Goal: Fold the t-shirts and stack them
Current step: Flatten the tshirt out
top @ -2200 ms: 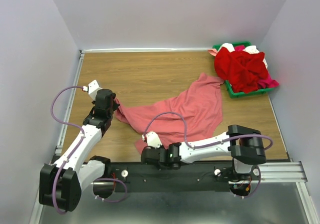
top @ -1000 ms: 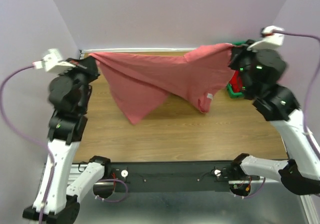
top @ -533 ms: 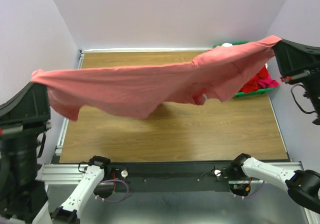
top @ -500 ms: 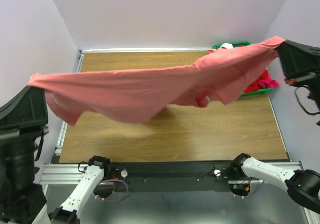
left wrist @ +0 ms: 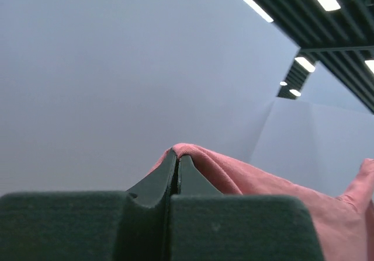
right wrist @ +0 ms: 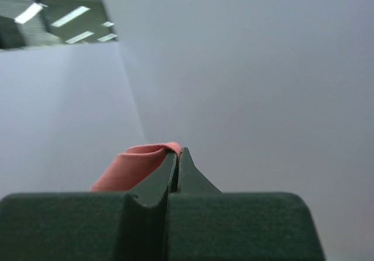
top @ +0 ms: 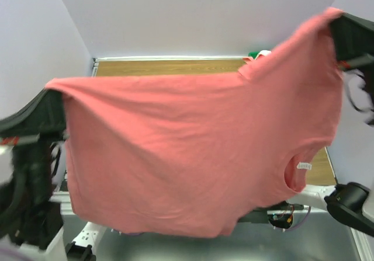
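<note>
We hold the salmon-pink t-shirt (top: 193, 156) stretched in the air, high over the wood-grain table (top: 169, 67). It hangs as a broad, soft, matte sheet with faint creases. Its rounded neck opening sits at the lower right and carries a small white label (top: 304, 166). Our left gripper (top: 54, 100) has one top corner. Its dark, wedge-shaped fingers (left wrist: 155, 182) are pressed together on a rolled ridge of cloth. Our right gripper (top: 340, 23) has the other, higher corner, with its fingers (right wrist: 153, 185) likewise closed on a small bunched fold.
</note>
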